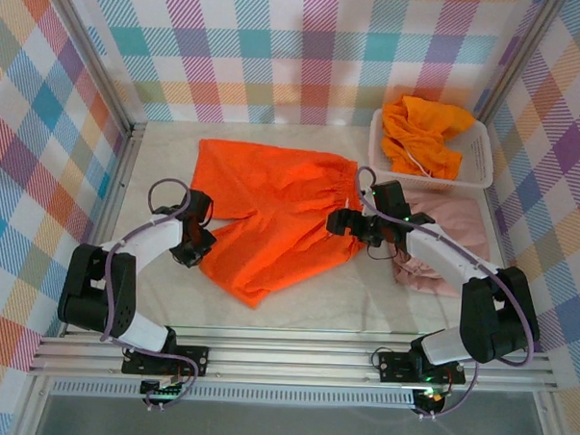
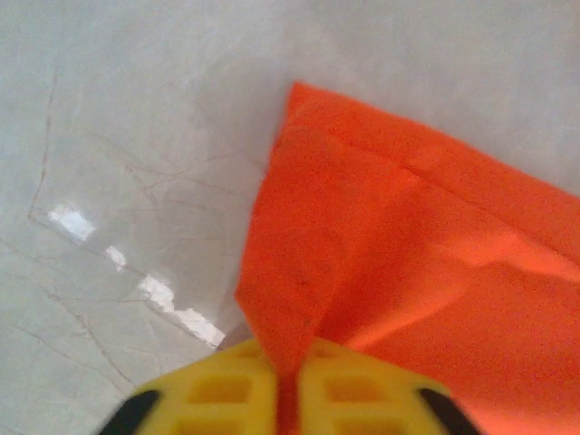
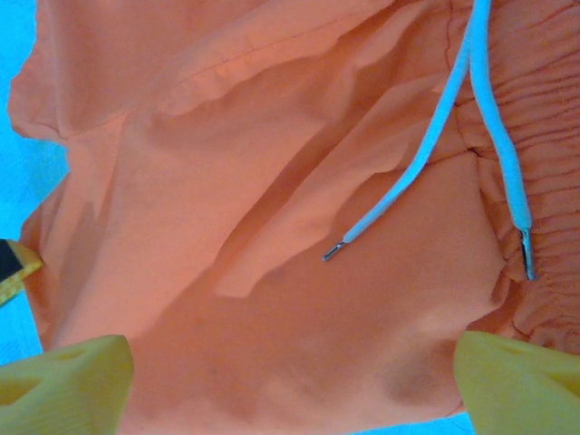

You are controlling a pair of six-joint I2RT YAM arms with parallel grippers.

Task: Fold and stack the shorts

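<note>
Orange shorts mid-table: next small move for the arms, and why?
Probably close the right gripper on the cloth near the waist. The left gripper is shut on an edge of the orange shorts, while the right one's jaws stand open just over them, beside the white drawstring. Both likely need a hold before a fold.

No readable text — no labels, brands, numbers or signs.
</note>
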